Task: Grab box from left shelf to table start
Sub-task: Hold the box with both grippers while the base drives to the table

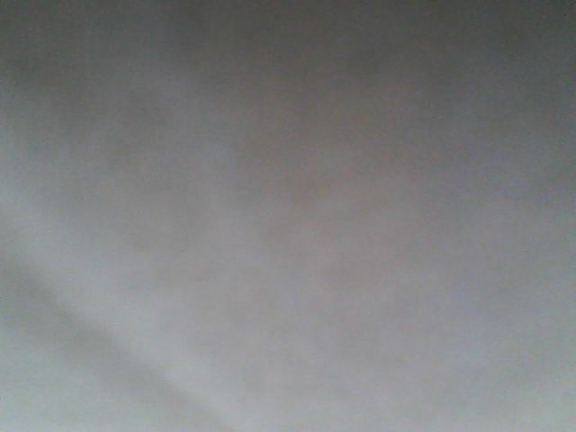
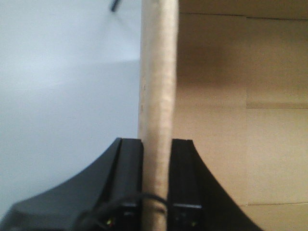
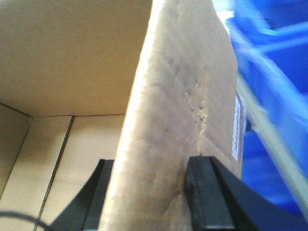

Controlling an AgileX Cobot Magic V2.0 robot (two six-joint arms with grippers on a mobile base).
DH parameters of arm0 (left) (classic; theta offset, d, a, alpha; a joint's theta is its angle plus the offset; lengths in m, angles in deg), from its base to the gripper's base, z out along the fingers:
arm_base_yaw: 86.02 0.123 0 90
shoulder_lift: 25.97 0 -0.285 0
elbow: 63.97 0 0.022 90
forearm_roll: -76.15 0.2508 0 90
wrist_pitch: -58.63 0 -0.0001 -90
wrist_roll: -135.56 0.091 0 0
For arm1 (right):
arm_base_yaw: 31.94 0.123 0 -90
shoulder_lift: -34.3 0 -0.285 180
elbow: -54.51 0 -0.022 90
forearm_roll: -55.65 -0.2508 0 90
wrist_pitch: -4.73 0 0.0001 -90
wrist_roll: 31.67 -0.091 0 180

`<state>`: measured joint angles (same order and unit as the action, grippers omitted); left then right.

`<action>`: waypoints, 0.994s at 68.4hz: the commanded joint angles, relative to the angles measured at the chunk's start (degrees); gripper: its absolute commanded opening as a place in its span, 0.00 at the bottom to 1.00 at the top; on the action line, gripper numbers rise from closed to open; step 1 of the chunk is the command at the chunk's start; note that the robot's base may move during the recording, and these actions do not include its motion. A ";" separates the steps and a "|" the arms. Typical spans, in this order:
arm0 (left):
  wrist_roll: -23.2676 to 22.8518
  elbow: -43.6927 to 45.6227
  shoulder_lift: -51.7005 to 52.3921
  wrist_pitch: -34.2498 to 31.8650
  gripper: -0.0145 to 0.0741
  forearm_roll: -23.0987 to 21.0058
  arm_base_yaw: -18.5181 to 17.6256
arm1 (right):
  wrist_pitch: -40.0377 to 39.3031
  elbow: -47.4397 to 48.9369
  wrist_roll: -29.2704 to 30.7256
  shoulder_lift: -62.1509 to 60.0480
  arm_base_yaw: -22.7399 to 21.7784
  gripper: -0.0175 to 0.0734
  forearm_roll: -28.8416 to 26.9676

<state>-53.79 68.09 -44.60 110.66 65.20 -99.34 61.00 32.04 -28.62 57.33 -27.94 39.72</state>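
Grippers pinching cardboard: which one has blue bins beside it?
The right gripper; blue bins show past its box wall. The left gripper has a pale surface past its box wall.

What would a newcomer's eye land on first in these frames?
Cardboard edge-on in both wrist views: the left gripper and the right gripper each clamp a wall of the box. Blurred blue bins fill the right of the right wrist view. The front view is only grey blur.
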 commanded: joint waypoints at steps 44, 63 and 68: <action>-0.21 0.30 -0.88 3.92 0.05 2.64 -0.21 | -5.96 1.66 -0.05 0.14 -0.09 0.26 -1.43; -0.21 0.30 -0.88 3.92 0.05 2.64 -0.21 | -5.96 1.66 -0.05 0.14 -0.09 0.26 -1.43; -0.21 0.30 -0.88 3.92 0.05 2.64 -0.21 | -5.96 1.66 -0.05 0.14 -0.09 0.26 -1.43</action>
<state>-53.79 68.09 -44.60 110.76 65.20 -99.34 61.00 32.04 -28.62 57.33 -27.94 39.62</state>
